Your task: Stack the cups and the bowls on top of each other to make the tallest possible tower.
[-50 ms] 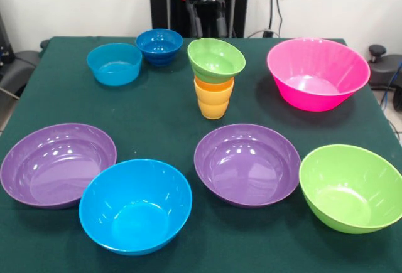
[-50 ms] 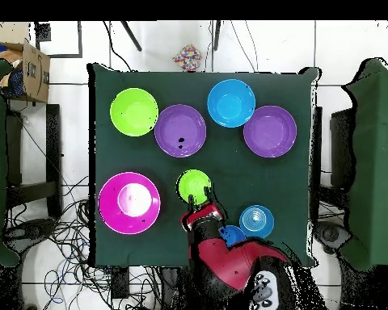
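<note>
Tower: the orange cup [image 1: 214,86] is nested in the yellow-orange cup [image 1: 213,104], with the small green bowl [image 1: 215,59] set on top; it stands mid-table [image 1: 157,116], toward the far side.
Tilt: the small green bowl is seen canted, its mouth tipped toward the camera rather than level.
Small bowls left: the light blue bowl [image 1: 115,63] and the dark blue bowl [image 1: 159,46] sit just beside each other, a short way from the tower.
Large bowls: two purple [image 1: 58,164] [image 1: 247,163], blue [image 1: 135,205], green [image 1: 352,188] and pink [image 1: 318,72], all unstacked.
Gripper: nothing is held and the jaws stand wide open; in the overhead view the arm [image 2: 229,258] reaches toward the tower, the tip possibly just beside the green bowl.
Risk 1: the canted bowl may be slid off by any nudge from the arm.
Risk 2: a further bowl placed on a tilted seat is judged likely to topple the narrow cup base.
Risk 3: large bowls would overhang badly.
</note>
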{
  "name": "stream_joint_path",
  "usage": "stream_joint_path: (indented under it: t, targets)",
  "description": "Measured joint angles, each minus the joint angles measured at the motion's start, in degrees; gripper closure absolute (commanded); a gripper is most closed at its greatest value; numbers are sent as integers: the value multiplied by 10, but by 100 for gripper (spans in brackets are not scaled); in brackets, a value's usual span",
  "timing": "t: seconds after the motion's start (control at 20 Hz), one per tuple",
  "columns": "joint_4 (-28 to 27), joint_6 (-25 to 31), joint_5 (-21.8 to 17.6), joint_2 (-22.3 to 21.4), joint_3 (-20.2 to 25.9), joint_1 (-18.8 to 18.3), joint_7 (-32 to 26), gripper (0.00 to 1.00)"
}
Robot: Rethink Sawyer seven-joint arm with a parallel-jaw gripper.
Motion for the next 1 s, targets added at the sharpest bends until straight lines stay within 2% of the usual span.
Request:
stream_joint_path:
  t: [0.1, 0.15, 0.3, 0.35, 0.85, 1.0]
  targets:
    - [0, 20, -26, -10, 21, -20, 16, 0]
    - [0, 40, -52, -20, 42, -40, 33, 0]
    - [0, 66, -83, -32, 72, -67, 55, 0]
    - [0, 86, -104, -41, 97, -87, 71, 0]
    - [1, 181, -187, -64, 240, -195, 131, 0]
    - [5, 216, -210, -62, 302, -246, 138, 0]
